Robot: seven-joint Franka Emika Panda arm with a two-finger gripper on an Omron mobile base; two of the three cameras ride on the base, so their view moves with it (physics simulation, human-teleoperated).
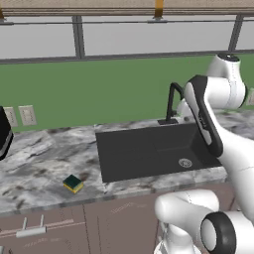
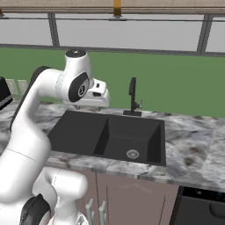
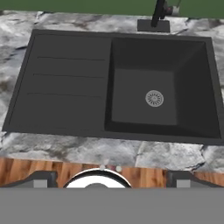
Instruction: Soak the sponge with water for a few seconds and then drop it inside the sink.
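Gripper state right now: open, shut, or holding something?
Gripper: open, fingers spread wide apart, holding nothing. It hangs over the sink; the sponge lies on the counter, left of the sink.

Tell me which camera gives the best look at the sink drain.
The hand view: it looks almost straight down on the drain, so its round grille is large and unblocked in the sink. The left base view shows it small, close beside the arm; the right base view shows it small but unobstructed.
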